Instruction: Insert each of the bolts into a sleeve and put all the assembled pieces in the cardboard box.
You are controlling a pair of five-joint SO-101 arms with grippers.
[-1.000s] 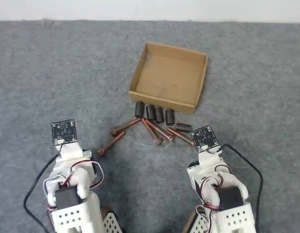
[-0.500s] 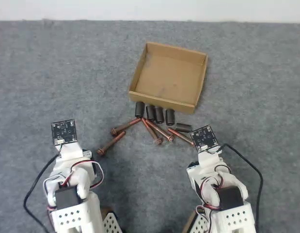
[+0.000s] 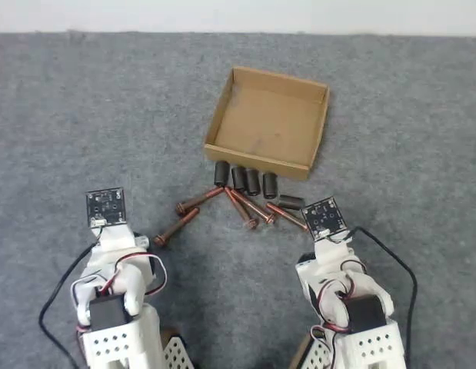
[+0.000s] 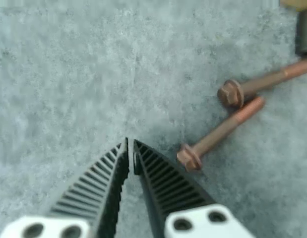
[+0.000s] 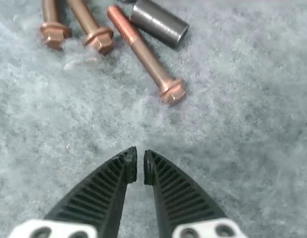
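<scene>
The left gripper (image 4: 130,148) has its jaws closed to a thin slit, with nothing between them, and its tips are low over the grey carpet (image 4: 69,74). Just ahead of the tips and a little aside lies a bolt (image 4: 220,133), its head toward the jaws. A second bolt (image 4: 265,82) lies just beyond it.

The right gripper (image 5: 140,166) is closed in the same way and also holds nothing. Ahead of its tips lies a third bolt (image 5: 146,54), head toward the jaws, its far end just beside a sleeve (image 5: 159,22). Two more bolts (image 5: 91,25) lie near it.

In the high view I count five bolts and five sleeves, all on the carpet. Four sleeves (image 3: 245,180) stand in a row farther out, just before the box (image 3: 257,157), which is farthest from both jaws.
</scene>
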